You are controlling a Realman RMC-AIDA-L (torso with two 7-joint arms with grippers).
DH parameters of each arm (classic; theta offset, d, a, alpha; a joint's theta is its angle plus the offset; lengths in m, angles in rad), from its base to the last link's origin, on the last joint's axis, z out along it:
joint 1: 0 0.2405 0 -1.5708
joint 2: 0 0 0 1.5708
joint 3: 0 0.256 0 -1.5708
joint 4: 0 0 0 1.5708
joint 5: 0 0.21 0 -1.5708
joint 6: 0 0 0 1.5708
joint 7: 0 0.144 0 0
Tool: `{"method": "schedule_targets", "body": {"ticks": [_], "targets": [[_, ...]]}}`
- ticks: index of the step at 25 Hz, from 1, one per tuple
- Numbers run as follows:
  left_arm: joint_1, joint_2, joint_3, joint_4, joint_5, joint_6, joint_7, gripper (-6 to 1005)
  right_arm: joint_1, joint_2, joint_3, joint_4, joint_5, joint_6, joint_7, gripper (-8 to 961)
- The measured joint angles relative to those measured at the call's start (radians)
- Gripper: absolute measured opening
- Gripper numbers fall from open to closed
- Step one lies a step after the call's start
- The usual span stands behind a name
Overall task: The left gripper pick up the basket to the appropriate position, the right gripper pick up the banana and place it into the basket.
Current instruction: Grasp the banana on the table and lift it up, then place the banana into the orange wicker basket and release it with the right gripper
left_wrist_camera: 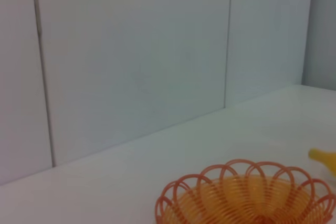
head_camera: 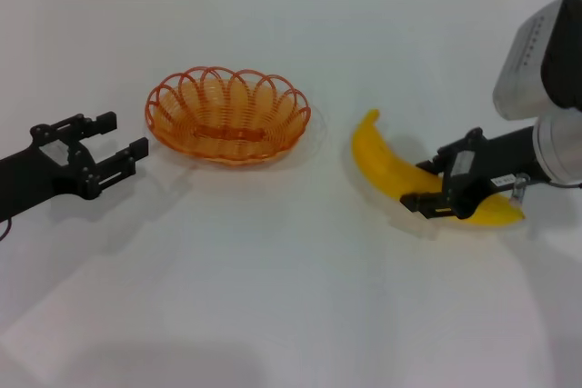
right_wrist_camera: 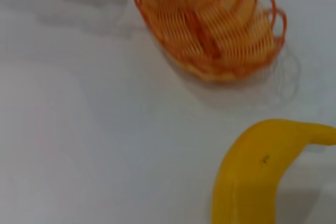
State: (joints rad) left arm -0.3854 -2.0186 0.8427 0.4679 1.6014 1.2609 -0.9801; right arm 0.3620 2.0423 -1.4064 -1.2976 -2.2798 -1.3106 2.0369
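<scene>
Smooth yellow banana (head_camera: 393, 167), with a small dark mark; empty orange-wire basket (head_camera: 227, 115).

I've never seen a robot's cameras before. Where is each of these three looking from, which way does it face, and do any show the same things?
Head view: from the robot's head, facing forward and down at the white table; shows the left end effector, open beside the basket, and the right end effector around the banana.
Left wrist view: low over the table, facing the basket and wall; no arm shows.
Right wrist view: above the banana, facing the basket; no arm shows.
Shared: all three show basket and banana.
</scene>
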Motion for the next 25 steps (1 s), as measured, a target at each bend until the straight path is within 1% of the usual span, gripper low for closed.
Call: {"method": "schedule_targets", "body": {"ticks": [3,4,5,6,8,10,14,17,25], "targets": [[0.002,-0.004,-0.003,0.0,0.0,0.0,0.0,616,-0.001,0.0,-0.001,-0.017,0.039,0.001,-0.026,491],[0.002,-0.006,-0.004,0.0,0.0,0.0,0.003,616,0.003,0.0,0.0,-0.024,0.099,0.008,-0.071,494],[0.003,-0.007,-0.004,0.0,0.0,0.0,0.005,616,0.003,0.0,0.0,-0.024,0.099,0.008,-0.071,496],[0.003,-0.008,-0.005,0.0,0.0,0.0,0.008,616,0.008,0.0,0.0,-0.022,0.137,0.011,-0.098,499],[0.003,-0.008,-0.005,0.0,0.0,0.0,0.009,616,0.036,0.001,-0.003,-0.011,0.236,0.015,-0.166,505],[0.003,-0.009,-0.005,0.0,-0.001,0.0,0.01,616,0.046,0.002,-0.006,-0.006,0.259,0.02,-0.183,511],[0.003,-0.009,-0.001,0.0,-0.002,-0.001,0.01,616,0.105,0.003,-0.061,0.037,0.336,0.075,-0.233,522],[0.003,-0.01,0.001,0.0,-0.002,-0.002,0.011,616,0.156,0.004,-0.121,0.08,0.356,0.161,-0.241,531],[-0.005,-0.011,0.003,-0.004,-0.001,-0.011,0.011,615,0.28,0.006,-0.313,0.245,0.411,0.469,-0.247,554]]}}
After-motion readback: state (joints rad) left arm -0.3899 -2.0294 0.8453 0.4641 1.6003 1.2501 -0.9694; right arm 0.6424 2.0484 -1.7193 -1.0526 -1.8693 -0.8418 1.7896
